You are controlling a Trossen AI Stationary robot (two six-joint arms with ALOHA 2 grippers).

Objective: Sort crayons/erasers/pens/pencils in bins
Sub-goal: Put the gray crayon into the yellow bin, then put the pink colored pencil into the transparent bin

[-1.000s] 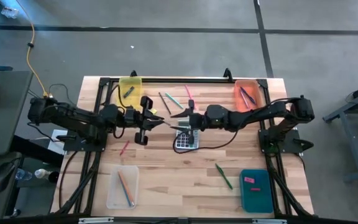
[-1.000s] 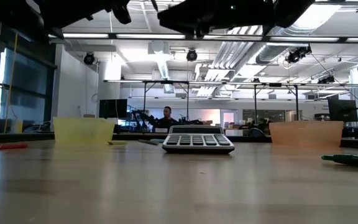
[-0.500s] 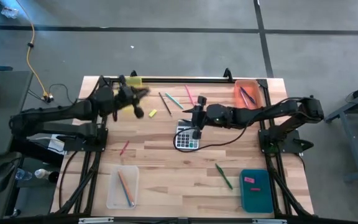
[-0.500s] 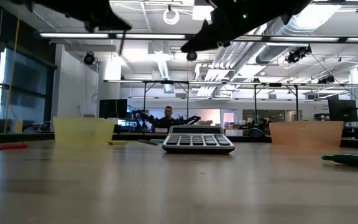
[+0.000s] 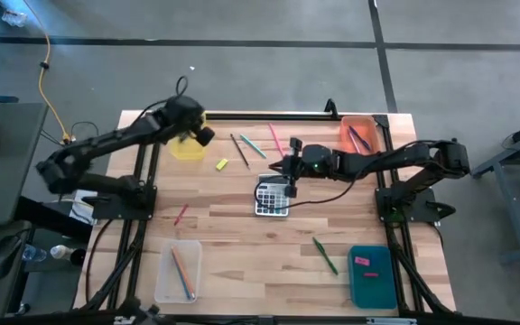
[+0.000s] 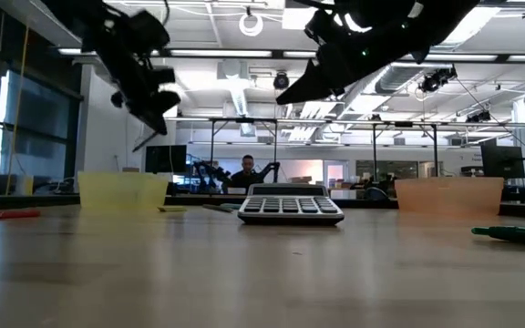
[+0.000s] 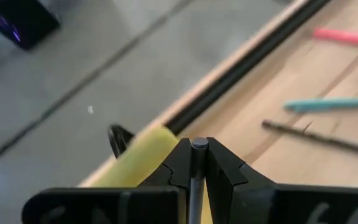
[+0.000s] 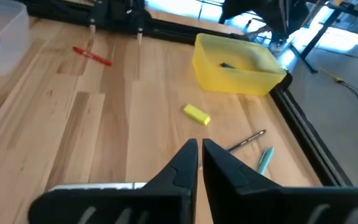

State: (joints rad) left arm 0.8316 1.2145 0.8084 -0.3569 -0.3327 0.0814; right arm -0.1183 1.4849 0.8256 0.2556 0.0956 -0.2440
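My left gripper hangs over the translucent yellow bin at the table's far left, shut on a thin dark pen. My right gripper is shut and empty above the grey calculator. On the table lie a yellow eraser, a red crayon, a green pen, and three sticks at the far middle: dark, teal and pink. The orange bin holds pens, the clear bin pencils, and the teal bin a pink eraser. My left gripper pinches the dark pen between its two fingers. The pen runs along the fingers, and its round end shows at their tips. The gripper slants down toward the table's far left, and the pen is lifted clear above the yellow bin.
A black rail runs along the table's far edge. A small dark thing lies in the yellow bin. The near middle of the wooden top is bare. Beyond the table, a person shows in the room.
Both grippers were close together above the table's middle. My left gripper has swung down and toward the far left edge with the pen, ending over the yellow bin. My right gripper has shut, turned and drawn back a little toward the right, staying over the calculator.
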